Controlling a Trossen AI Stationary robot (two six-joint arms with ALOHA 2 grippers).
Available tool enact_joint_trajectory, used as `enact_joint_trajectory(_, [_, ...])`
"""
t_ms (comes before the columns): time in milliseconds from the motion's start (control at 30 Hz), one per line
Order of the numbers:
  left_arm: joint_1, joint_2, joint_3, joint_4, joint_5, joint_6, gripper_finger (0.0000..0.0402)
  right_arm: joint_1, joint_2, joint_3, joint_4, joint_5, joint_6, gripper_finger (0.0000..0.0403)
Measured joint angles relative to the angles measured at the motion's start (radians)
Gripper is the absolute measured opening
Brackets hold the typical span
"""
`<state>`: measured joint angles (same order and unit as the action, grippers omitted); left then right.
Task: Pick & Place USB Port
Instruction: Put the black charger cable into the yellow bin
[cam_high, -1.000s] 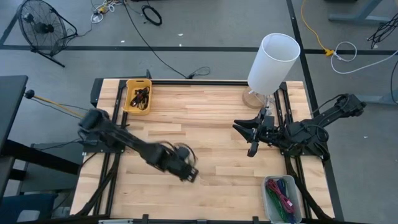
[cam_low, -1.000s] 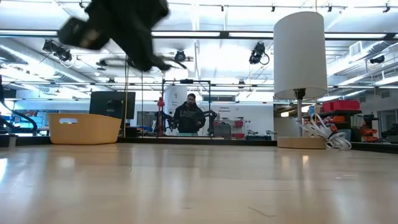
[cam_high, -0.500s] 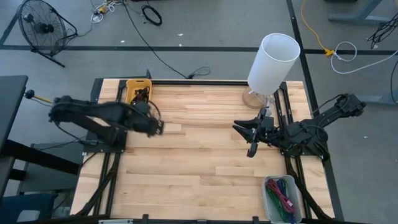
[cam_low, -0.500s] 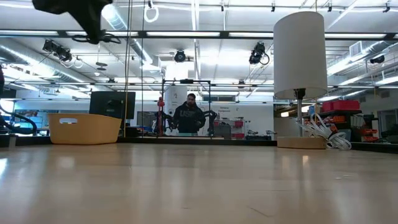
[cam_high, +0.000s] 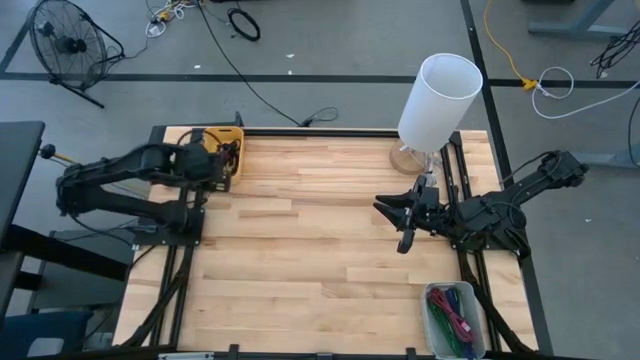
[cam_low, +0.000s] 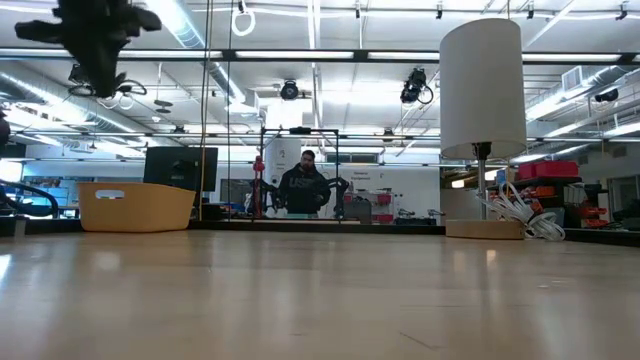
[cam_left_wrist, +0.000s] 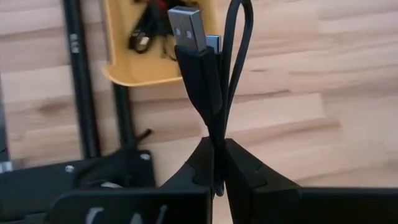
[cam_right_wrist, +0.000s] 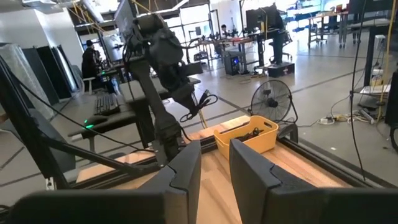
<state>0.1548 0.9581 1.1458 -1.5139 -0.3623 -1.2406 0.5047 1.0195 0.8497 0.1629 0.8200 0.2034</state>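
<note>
Matt black USB cable (cam_left_wrist: 205, 74), metal plug; smooth wooden table (cam_high: 330, 260).

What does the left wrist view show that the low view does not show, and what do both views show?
Only the left wrist view shows the left claw shut on a black USB cable, with its metal plug pointing toward more cables lying inside the yellow bin.

Only the low view shows the white lamp, a loose white cable at its base, and a person in the room behind.

Both show the yellow bin and the wooden table.
</note>
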Motion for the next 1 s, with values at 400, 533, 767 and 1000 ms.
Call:
enact_joint_trajectory(400, [0.342, -0.210, -0.265, 0.263, 0.020, 0.357, 0.0016, 0.000, 0.000, 0.000, 0.007, 0.102, 0.077, 0.0084])
enact_joint_trajectory(533, [0.463, -0.213, -0.342, 0.353, 0.048, 0.479, 0.0016, 0.000, 0.000, 0.000, 0.007, 0.139, 0.077, 0.0084])
enact_joint_trajectory(767, [0.701, -0.198, -0.407, 0.527, 0.158, 0.683, 0.0016, 0.000, 0.000, 0.000, 0.010, 0.199, 0.077, 0.0084])
enact_joint_trajectory(1000, [0.888, -0.125, -0.407, 0.589, 0.197, 0.888, 0.0015, 0.000, 0.000, 0.000, 0.011, 0.212, 0.106, 0.0084])
